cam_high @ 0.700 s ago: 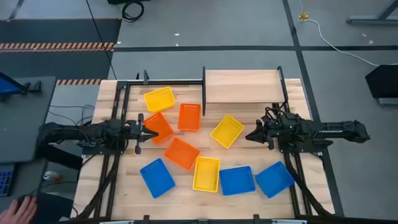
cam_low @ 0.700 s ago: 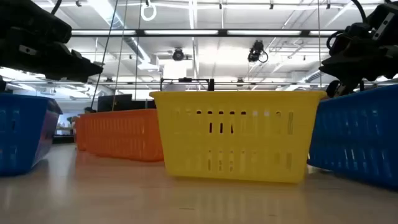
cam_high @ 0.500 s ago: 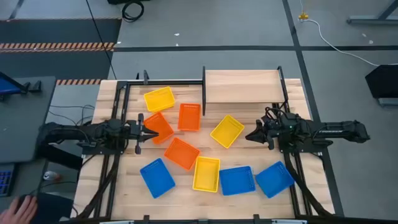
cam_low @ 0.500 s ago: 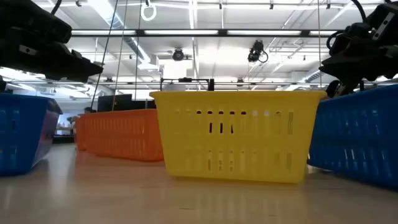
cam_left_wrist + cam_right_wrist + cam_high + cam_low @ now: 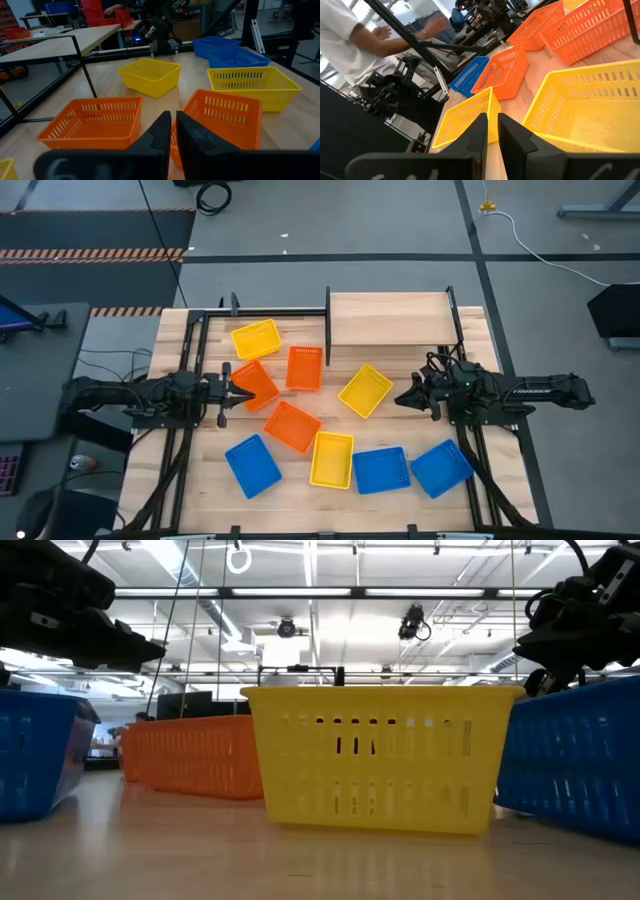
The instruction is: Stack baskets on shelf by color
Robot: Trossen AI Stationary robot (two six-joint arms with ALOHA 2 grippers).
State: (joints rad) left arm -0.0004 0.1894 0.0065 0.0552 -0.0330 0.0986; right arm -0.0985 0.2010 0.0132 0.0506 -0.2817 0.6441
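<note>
yellow baskets [image 5: 256, 339] | orange baskets [image 5: 292, 425] | blue baskets [image 5: 381, 470] (mesh-sided) | light-wood shelf [image 5: 388, 318]

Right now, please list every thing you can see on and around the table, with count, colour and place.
yellow baskets: 3, yellow, one far left, one centre right, one near centre.
orange baskets: 3, orange, clustered left of centre.
blue baskets: 3, blue, along the near edge.
shelf: 1, light wood, far right part, nothing on it.
table: 1, wooden planks.
person: 1, white sleeve, beyond the table.
left gripper: 1, dark, beside an orange basket, jaws nearly shut, empty.
right gripper: 1, dark, near the centre-right yellow basket, jaws nearly shut, empty.
</note>
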